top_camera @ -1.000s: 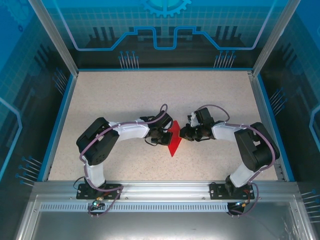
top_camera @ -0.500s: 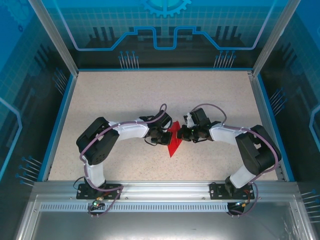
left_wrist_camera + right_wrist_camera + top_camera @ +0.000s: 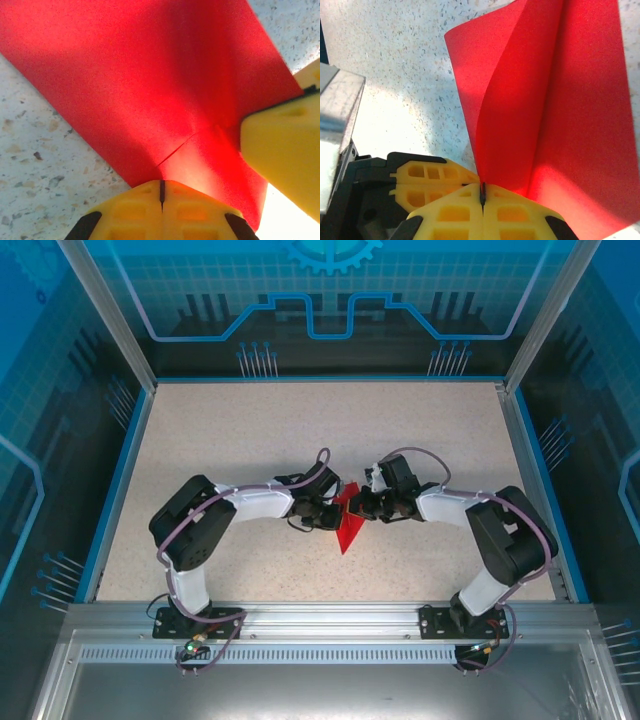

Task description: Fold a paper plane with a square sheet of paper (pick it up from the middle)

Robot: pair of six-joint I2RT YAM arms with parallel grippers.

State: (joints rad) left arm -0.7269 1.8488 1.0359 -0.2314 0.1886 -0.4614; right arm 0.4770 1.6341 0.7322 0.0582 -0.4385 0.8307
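At wrist level, left gripper (image 3: 161,189) pinches creased paper (image 3: 145,85).

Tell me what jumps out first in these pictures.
The bright red paper, creased, sits at the middle of the speckled table. The left pincer and the right pincer meet there from either side, each shut on an edge of it.

No legible text or markings
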